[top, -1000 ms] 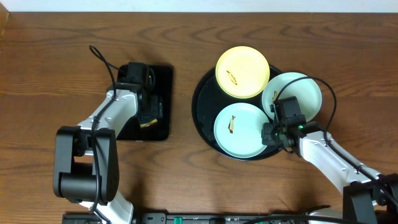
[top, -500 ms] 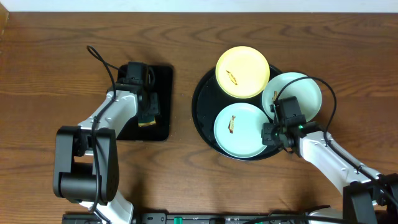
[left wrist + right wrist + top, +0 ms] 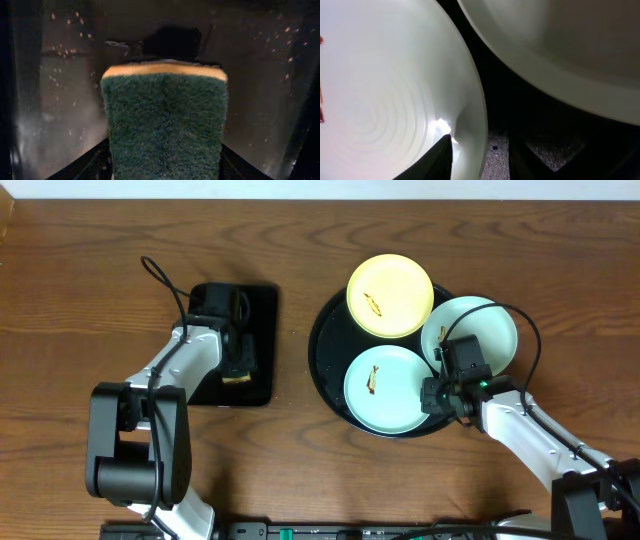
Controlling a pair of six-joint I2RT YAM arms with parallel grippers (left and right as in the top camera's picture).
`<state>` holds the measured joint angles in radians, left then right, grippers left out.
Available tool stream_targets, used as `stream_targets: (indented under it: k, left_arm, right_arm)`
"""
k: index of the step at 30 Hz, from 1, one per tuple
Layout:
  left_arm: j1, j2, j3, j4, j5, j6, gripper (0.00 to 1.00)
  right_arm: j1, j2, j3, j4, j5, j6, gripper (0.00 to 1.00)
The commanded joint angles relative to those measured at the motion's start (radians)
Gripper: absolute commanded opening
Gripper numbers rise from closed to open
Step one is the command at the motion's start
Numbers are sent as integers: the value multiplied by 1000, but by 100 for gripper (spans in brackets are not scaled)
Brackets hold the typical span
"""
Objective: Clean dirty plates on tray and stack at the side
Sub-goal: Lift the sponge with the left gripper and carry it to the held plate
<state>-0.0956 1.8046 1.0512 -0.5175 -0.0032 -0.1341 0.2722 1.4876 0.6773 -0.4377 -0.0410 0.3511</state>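
Note:
Three plates lie on the round black tray (image 3: 325, 350): a pale yellow one (image 3: 390, 295) at the back, a mint-white one (image 3: 385, 388) in front, another mint-white one (image 3: 480, 330) at the right. The yellow and front plates carry a small brown smear. My right gripper (image 3: 432, 395) is open astride the front plate's right rim (image 3: 475, 115), one finger inside the plate, the other over the tray (image 3: 500, 145). My left gripper (image 3: 238, 370) is shut on a green-and-yellow sponge (image 3: 165, 125) over the small rectangular tray.
The small rectangular black tray (image 3: 262, 310) lies left of centre on the brown wooden table (image 3: 300, 240). The right mint plate (image 3: 560, 60) overhangs close beside my right gripper. Cables trail from both arms.
My left gripper's jaws have closed in on the sponge. My right gripper's jaws have spread a little at the plate's rim. Neither arm has shifted much.

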Motion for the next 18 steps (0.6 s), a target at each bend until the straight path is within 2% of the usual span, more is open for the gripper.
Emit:
stream_targets:
  k: [1,3,8,12,14,15,16,18]
  left_arm:
    - [-1,8,-27,-7,-5,-10,60]
    - [0,8,-35,5,-5,-10,60]
    - [0,8,-38,11,-5,-10,60]
    - [0,8,-38,11,-5,-10,60]
    - [0,8,-38,11,-5,-10,60]
    - [0,8,-38,11,-5,-10,60]
    - [0,8,-38,11,-5,-10,60]
    - [0,8,-39,11,-5,-10,51]
  right_arm:
    - [6,-8,-4,-8,7,-8,25]
    - [6,-8,-4,-7,7,-8,21]
    - [6,-8,-10,9,10,-7,21]
    - [6,-8,-26,40,10,-7,16]
    - [6,-8,-26,40,10,-7,9]
    - [6,-8,-26,40,10,-7,1]
    - [6,-8,-26,40,10,-7,1]
    - [6,-8,-26,40,10,-7,1]
